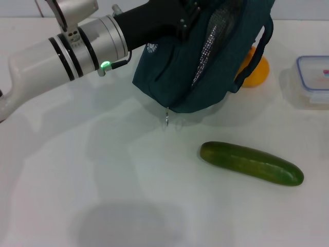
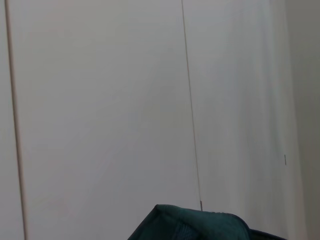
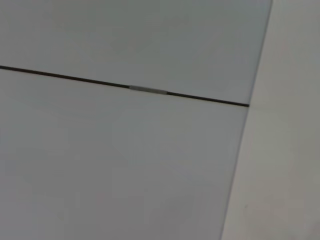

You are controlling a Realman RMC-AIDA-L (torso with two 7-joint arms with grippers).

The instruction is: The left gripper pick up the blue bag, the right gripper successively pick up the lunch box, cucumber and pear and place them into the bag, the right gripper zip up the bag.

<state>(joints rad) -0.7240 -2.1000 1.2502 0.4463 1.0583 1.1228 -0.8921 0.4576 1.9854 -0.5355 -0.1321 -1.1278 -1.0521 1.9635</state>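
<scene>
- Table [image 1: 103,195]: white, glossy surface carrying all the items below; a soft grey shadow lies near its front edge.
- Cucumber [image 1: 251,162]: long, dark green, glossy; lies flat on the surface toward the front right, slanting from its left end down to its right end; apart from every other item.
- Zipper pull [image 1: 166,119]: small metal ring hanging from the lowest edge of the bag, just above the surface, left of and behind the cucumber.
- Blue bag [image 1: 205,56]: dark teal fabric, held up at the middle rear of the surface; the mouth shows silvery lining; a dark handle loops down its right side; part of a white logo shows on its left face. A corner of the same fabric shows in the left wrist view [image 2: 192,225].
- Left gripper [image 1: 181,20]: black claw on a silver cylindrical wrist with a lit green light, reaching in from the left edge to the top of the bag; its jaws are pinching the fabric.
- Pear [image 1: 255,69]: yellow-orange, behind the bag's right side, partly hidden by the handle.
- Lunch box [image 1: 312,81]: clear plastic with bluish rim, at the right edge of the surface, right of the pear, lid on.
- Right gripper: not visible in any view; its wrist camera shows only pale panels [image 3: 125,160] and a dark seam.
</scene>
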